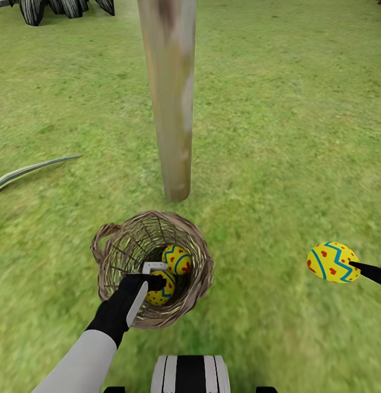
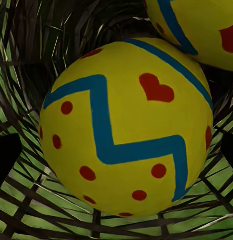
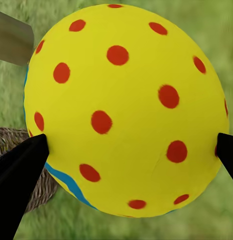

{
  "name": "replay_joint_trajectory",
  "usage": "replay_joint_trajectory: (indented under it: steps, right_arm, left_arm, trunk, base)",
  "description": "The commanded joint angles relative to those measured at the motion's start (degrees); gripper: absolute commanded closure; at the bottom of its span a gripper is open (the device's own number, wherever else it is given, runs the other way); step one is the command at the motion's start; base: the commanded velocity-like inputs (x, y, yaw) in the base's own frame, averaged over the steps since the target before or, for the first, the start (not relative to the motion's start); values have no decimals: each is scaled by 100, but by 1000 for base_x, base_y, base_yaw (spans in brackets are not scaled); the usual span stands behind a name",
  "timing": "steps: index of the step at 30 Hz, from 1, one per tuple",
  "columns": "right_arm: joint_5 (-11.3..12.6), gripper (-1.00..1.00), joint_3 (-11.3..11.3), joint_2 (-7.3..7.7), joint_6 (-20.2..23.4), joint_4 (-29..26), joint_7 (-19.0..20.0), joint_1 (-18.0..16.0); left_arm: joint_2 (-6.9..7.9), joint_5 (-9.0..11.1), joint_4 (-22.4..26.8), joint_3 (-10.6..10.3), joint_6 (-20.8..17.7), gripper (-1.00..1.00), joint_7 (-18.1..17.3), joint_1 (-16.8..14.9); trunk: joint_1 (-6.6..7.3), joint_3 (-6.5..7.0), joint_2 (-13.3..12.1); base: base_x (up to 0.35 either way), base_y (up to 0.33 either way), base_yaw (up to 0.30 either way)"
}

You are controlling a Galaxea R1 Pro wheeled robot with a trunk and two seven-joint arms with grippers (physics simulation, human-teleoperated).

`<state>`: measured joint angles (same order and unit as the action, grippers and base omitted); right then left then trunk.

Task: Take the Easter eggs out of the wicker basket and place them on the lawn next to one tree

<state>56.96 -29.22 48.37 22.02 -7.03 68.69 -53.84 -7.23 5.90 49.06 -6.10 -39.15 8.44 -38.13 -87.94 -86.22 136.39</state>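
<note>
Black fingertips of my left gripper (image 1: 153, 279) reach down inside the wicker basket (image 1: 111, 256), spread apart on either side of the nearer egg (image 1: 160, 288) and, as far as the left wrist view shows, clear of its shell; I read these fingers as released. In that wrist view the egg (image 2: 126, 127) shows a blue zigzag band, red dots and one red heart, and it rests on the open weave of the basket floor (image 2: 36, 200). A second egg (image 1: 177, 259) lies just beyond it, touching it, also inside the basket. To my right, well apart from the basket, my right gripper (image 1: 358, 267) grasps the third egg (image 1: 332, 262) above the lawn (image 1: 299, 136); in the right wrist view both fingertips (image 3: 21, 165) press against its dotted shell (image 3: 126, 110). Beyond the basket, near its far rim, stands the pale tree trunk (image 1: 171, 98), upright in the grass. Farther off, grass only, with a dark striped plant (image 1: 59, 8) at the far left corner.
</note>
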Motion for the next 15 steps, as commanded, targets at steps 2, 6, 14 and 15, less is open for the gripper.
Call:
replay_joint_trajectory:
  steps: [2, 6, 14, 15]
  right_arm:
    - [61, 100, -39, 4, 53, 0, 13, -4]
    - [61, 100, -39, 2, 56, 0, 13, -4]
    - [62, 100, -40, -1, 49, 0, 13, -4]
    - [62, 100, -40, -2, 51, 0, 13, -6]
  left_arm:
    - [2, 61, 7, -14, -22, -100, 53, -2]
    - [2, 61, 7, -15, -22, -100, 53, -2]
    - [2, 61, 7, -14, -22, -100, 53, 0]
    - [2, 61, 7, -14, -21, -100, 53, 3]
  trunk:
    - [-43, -40, 83]
    - [-131, -112, 244]
    - [-285, -237, 524]
    - [-285, -237, 524]
  base:
    - [0, 0, 0]
    - [0, 0, 0]
    - [0, 0, 0]
    - [0, 0, 0]
